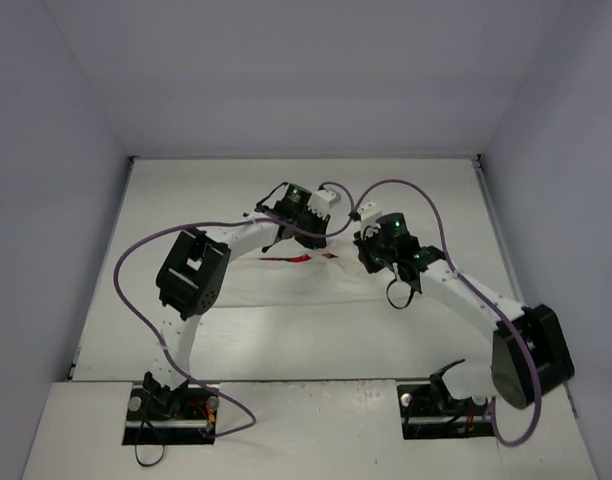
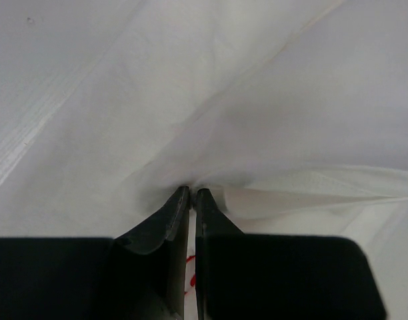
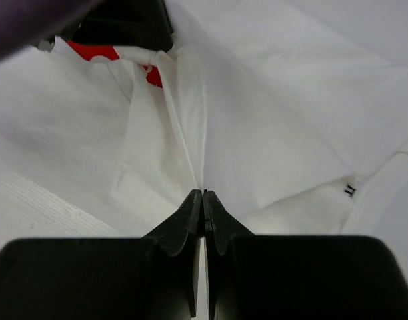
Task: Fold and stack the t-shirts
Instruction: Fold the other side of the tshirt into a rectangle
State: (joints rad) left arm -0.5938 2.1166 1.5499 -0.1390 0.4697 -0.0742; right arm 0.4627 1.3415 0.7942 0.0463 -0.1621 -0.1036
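The white t-shirt (image 1: 286, 280) lies crumpled across the middle of the table, with its red graphic (image 1: 304, 258) showing between the two wrists. My left gripper (image 1: 304, 232) is shut on a pinch of the shirt's fabric (image 2: 244, 100); the cloth bunches at the fingertips (image 2: 193, 192), and a bit of red print shows between the fingers. My right gripper (image 1: 374, 258) is shut on a raised fold of the same shirt (image 3: 257, 133), with the fingertips (image 3: 204, 195) closed tight. The red graphic (image 3: 97, 51) shows at the top left of the right wrist view, below the left gripper's black body (image 3: 124, 23).
The white table (image 1: 426, 190) is walled at the back and both sides. Purple cables (image 1: 136, 260) loop from both arms above the cloth. A small black label (image 3: 351, 190) sits on the shirt at the right. The bare table surface (image 2: 31, 80) shows left of the cloth.
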